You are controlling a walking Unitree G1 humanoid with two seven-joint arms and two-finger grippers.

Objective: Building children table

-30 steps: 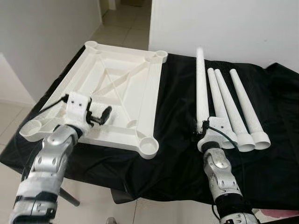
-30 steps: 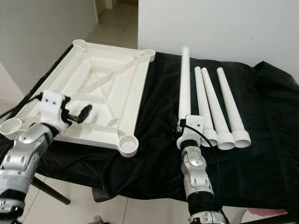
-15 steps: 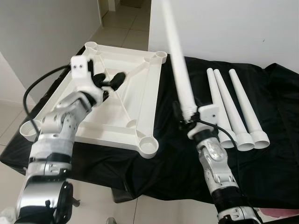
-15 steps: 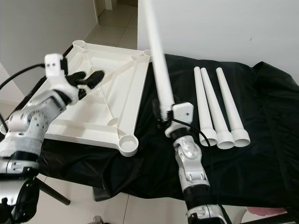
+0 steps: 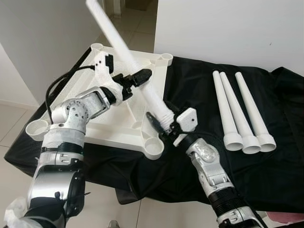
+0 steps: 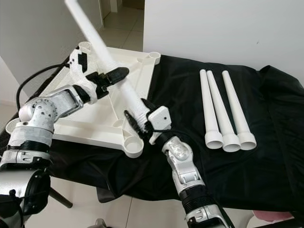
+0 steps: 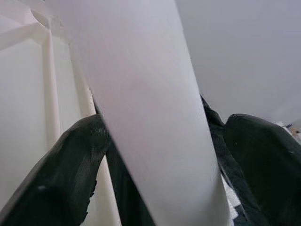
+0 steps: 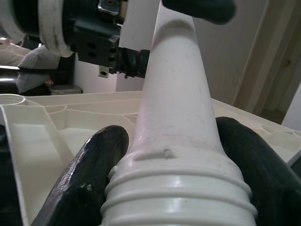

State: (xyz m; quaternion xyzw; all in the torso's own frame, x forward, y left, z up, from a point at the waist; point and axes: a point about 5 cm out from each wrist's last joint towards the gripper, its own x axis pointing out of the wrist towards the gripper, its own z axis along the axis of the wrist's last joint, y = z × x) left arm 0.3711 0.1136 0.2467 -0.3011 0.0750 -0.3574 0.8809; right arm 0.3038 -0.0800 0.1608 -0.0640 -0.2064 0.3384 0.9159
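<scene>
Here we hold one white table leg (image 5: 137, 71) in the air above the upturned white tabletop (image 5: 114, 124), which lies on the worktop (image 5: 190, 95) covered with black cloth. Our right hand (image 5: 162, 127) is clenched on the threaded thick end of the leg. Our left hand (image 5: 135, 78) has its fingers on both sides of the middle of the leg, but we cannot tell if they press it. The long axis runs from the right hand up and away to the left, so the threaded end is just above the near corner socket (image 5: 152, 147). The thin tip is cut off at the top edge. Three more legs (image 5: 240, 116) lie side by side, well apart on the right.
</scene>
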